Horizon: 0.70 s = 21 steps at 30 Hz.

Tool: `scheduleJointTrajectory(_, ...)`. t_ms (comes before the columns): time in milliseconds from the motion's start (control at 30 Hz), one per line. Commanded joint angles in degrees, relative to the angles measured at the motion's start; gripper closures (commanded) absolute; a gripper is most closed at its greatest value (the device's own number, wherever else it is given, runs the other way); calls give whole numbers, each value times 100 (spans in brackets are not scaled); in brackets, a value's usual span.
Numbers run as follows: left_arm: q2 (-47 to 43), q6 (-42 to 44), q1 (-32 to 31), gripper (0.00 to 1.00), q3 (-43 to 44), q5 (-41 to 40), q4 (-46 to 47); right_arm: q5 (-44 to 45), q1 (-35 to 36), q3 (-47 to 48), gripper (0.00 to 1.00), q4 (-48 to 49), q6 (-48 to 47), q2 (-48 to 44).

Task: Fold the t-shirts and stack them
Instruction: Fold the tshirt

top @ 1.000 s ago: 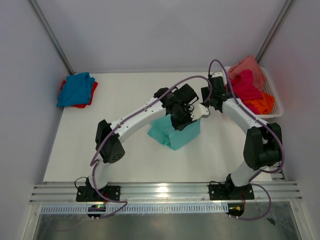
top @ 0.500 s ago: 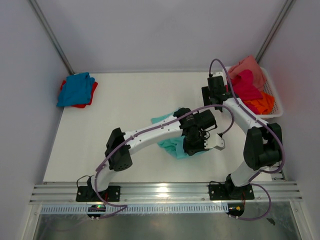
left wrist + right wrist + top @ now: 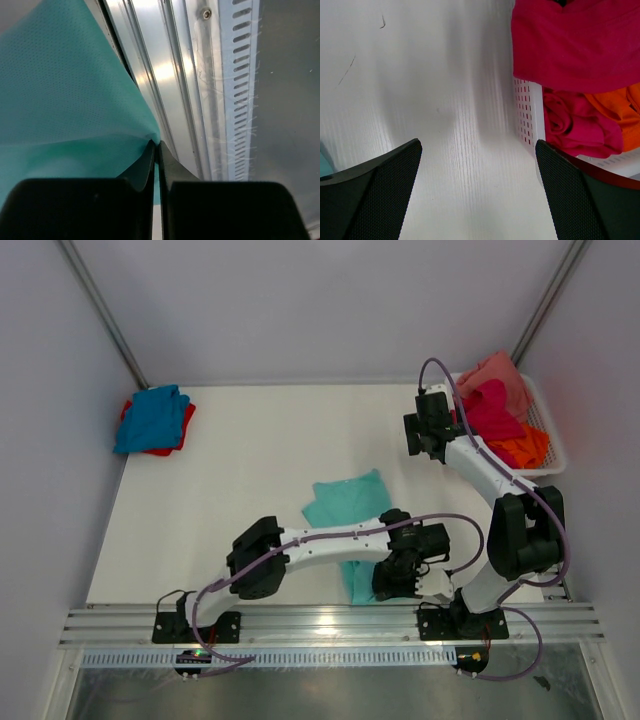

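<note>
The mint-teal t-shirt (image 3: 347,505) lies stretched from the table's middle toward the near edge. My left gripper (image 3: 398,582) is at the near edge, shut on the shirt's hem; in the left wrist view the teal cloth (image 3: 65,100) is pinched between the closed fingers (image 3: 145,170). My right gripper (image 3: 424,436) hangs open and empty beside the basket. A blue t-shirt (image 3: 150,418) lies on a red one (image 3: 184,428) at the far left. Magenta (image 3: 490,410), orange (image 3: 522,448) and salmon pink (image 3: 494,370) shirts fill the basket; the magenta one also shows in the right wrist view (image 3: 575,45).
The white mesh basket (image 3: 553,452) stands at the far right, its wall close to my right gripper in the right wrist view (image 3: 527,115). A metal rail (image 3: 330,622) runs along the near edge, right under my left gripper (image 3: 200,90). Grey walls enclose the table.
My left arm has swept from the table's middle to the near edge, dragging the teal shirt's hem and stretching the bunched shirt out long. The right arm has stayed put.
</note>
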Motion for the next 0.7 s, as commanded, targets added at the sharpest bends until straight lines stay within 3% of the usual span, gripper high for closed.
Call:
scheduleJointTrajectory(0,-243,-185,-165,100,-437,78,207,29,-1,247,1,8,77,-33)
scheduleJointTrajectory(100,-287,-273,-235,96,-657,156,409,-15,8,239,1,-9,68,-68)
scheduleJointTrajectory(167,-279,-291,-244,65,-675,192,453,-103,8,239,0,-36,68,-94)
scheduleJointTrajectory(200,-261,-308,-262,45,-675,200,462,-173,8,239,1,-45,51,-103)
scheduleJointTrajectory(233,-252,-300,-279,13,-675,174,462,-260,8,212,1,-45,-19,-147)
scheduleJointTrajectory(267,-270,-317,-288,1,-684,157,480,-505,8,195,1,-62,-46,-156)
scheduleJointTrajectory(467,-594,-492,-288,1,-614,-369,734,-1594,-1,238,1,-212,-397,-121)
scheduleJointTrajectory(667,-1437,-896,-87,1,-631,-2196,1533,-2651,8,239,1,-247,-880,-182)
